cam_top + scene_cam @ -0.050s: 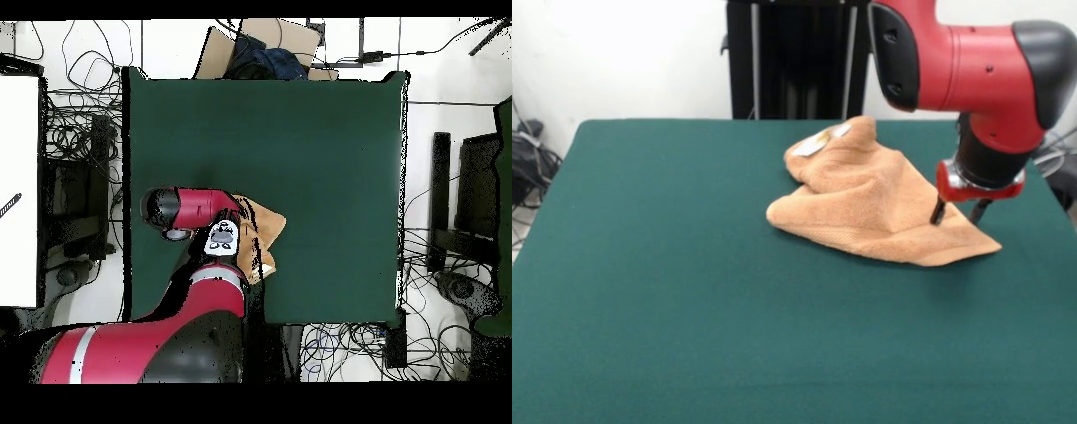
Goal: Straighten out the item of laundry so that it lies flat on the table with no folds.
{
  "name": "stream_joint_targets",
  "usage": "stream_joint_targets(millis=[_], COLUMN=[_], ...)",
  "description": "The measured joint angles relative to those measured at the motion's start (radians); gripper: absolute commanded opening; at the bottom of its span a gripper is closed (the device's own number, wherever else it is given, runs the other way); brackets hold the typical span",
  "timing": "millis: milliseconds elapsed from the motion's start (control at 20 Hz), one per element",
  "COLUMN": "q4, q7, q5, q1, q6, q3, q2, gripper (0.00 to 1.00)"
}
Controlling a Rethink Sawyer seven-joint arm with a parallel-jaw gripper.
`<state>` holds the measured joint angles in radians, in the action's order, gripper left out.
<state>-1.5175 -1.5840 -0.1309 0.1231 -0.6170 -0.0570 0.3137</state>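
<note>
The item of laundry (865, 199), a light orange-brown terry towel, lies crumpled in folds on the table (671, 265), right of the middle. Its white label (817, 141) shows on the raised far part. My gripper (958, 215) hangs over the towel's right corner, open. One finger (937, 212) touches the cloth and the other stands just past the towel's far edge. In the overhead view only a strip of the towel (265, 232) shows beside the arm (195, 208), near the green table's (330, 140) bottom edge. The gripper itself is hidden there under the arm.
The red arm (971, 62) reaches in over the table's right side. Cables (80, 150) and black stands (440, 200) lie on the floor around the table. A cardboard box (260, 45) sits beyond one table edge.
</note>
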Motion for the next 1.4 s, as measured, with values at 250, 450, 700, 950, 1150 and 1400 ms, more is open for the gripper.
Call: stream_joint_targets(millis=[250, 450, 700, 950, 1150, 1400], q4=[0.0, 0.0, 0.003, 0.004, 0.004, 0.007], q7=[0.0, 0.0, 0.0, 0.0, 0.0, 0.0], q5=[0.0, 0.0, 0.0, 0.0, 0.0, 0.001], q1=[0.0, 0.001, 0.004, 0.007, 0.008, 0.007], q6=[0.0, 0.0, 0.0, 0.0, 0.0, 0.0], q3=[0.0, 0.0, -0.001, -0.001, -0.001, -0.001], q2=[0.0, 0.0, 0.0, 0.0, 0.0, 0.0], gripper=[1.0, 1.0, 0.0, 0.0, 0.0, 0.0])
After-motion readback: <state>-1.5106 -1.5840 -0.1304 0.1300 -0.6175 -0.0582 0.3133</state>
